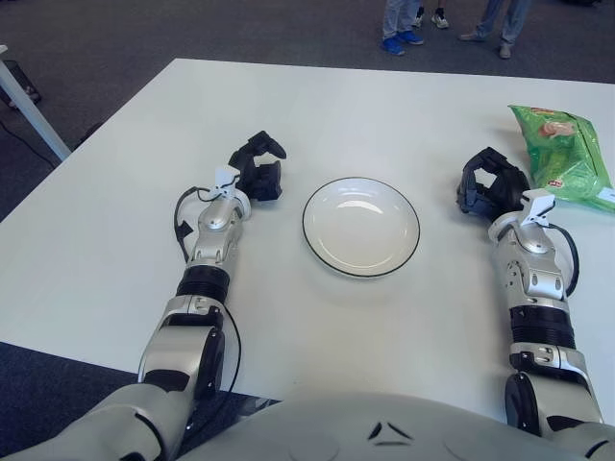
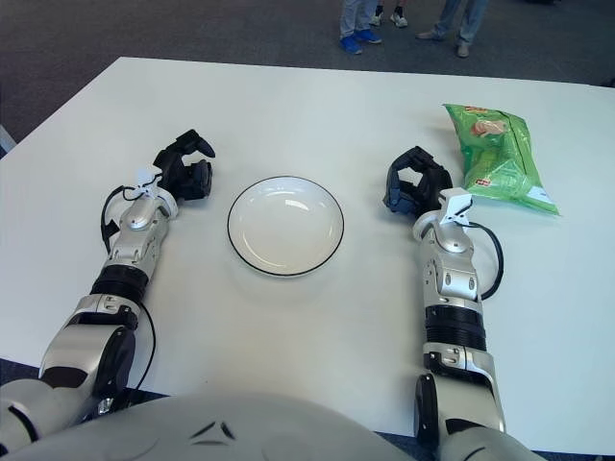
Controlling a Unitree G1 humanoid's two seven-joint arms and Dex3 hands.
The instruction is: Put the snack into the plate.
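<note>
While the plate point(image 1: 361, 227) sits bare at the middle of the white table point(image 1: 115, 202), the snack point(image 2: 498, 157), a green bag, lies flat toward the far right, well apart from it and not yet touched. The right hand point(image 2: 414, 182) shows just beside the bag's near left edge, between bag and plate, its fingers curled loosely with nothing inside; this placement suits it as the working hand, since the bag lies on its side. The left hand point(image 1: 257, 166) shows just left of the plate, fingers likewise curled around nothing, apparently idle and clear of the plate's rim. Both forearms lie stretched forward along the table on either side of the plate. The task appears unstarted; the next move likely calls for the right hand to open and reach right to the bag. Legs of bystanders point(image 1: 402, 21) appear beyond the table's far edge.
</note>
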